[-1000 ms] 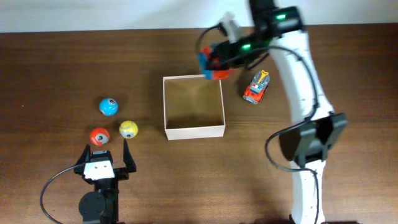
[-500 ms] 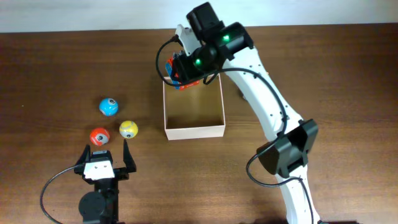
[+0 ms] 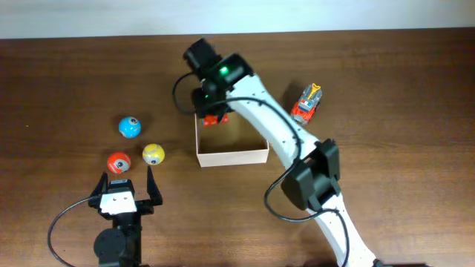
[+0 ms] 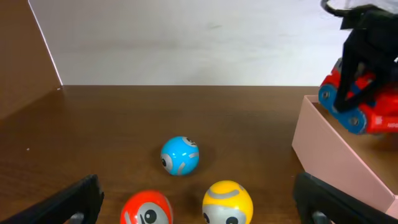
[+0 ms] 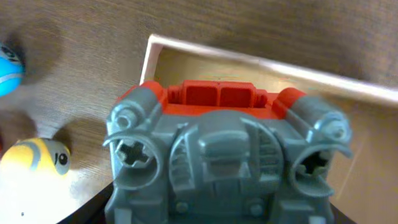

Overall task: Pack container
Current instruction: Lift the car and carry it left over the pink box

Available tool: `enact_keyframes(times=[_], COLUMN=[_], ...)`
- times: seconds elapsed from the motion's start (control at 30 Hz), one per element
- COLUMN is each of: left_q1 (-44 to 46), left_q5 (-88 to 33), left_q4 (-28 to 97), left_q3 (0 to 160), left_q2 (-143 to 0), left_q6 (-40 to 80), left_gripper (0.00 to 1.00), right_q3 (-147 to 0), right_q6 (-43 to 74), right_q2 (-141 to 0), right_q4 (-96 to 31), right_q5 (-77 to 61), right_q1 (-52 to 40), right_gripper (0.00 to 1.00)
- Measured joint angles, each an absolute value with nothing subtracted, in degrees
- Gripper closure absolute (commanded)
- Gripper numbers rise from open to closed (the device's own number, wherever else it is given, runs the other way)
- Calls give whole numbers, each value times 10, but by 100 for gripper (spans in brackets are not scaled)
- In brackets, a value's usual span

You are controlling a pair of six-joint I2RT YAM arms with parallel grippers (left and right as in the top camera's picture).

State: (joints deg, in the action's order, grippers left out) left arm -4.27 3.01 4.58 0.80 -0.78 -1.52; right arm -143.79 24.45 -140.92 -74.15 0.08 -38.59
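The container [image 3: 231,156], a small square cream box with a tan floor, sits mid-table. My right gripper [image 3: 211,110] is shut on a red toy car [image 3: 217,119] with blue wheels. It holds the car over the container's far left corner. In the right wrist view the car's grey underside [image 5: 224,155] fills the frame above the container's rim [image 5: 261,59]. In the left wrist view the held car [image 4: 364,109] hangs above the container's wall [image 4: 336,162]. My left gripper [image 3: 126,180] rests open near the front edge, nothing between its fingers [image 4: 68,202].
Three balls lie left of the container: blue [image 3: 129,127], yellow [image 3: 153,154] and red [image 3: 119,162], the last two just ahead of my left gripper. An orange-red toy truck [image 3: 306,103] lies right of the container.
My right arm has swung left with the toy car, from the container's far right corner to over its far left corner. The left arm has not moved.
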Motion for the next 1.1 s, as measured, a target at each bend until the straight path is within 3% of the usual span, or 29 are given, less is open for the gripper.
enact_keyframes(times=[0.33,1.1], left_q1=[-43,-43], left_q5=[30,30], left_q4=[46,46], left_q3=[8,8], left_q2=[-8,-8], left_q6=[-15,-15], left_gripper=[1,1], right_q3=[-1438,-1438], right_q6=[313,332], right_q2=[-1410,-1447], right_q4=[-749,-732], right_q5=[51,68], right_q1=[-400,-400], right_gripper=[42,42])
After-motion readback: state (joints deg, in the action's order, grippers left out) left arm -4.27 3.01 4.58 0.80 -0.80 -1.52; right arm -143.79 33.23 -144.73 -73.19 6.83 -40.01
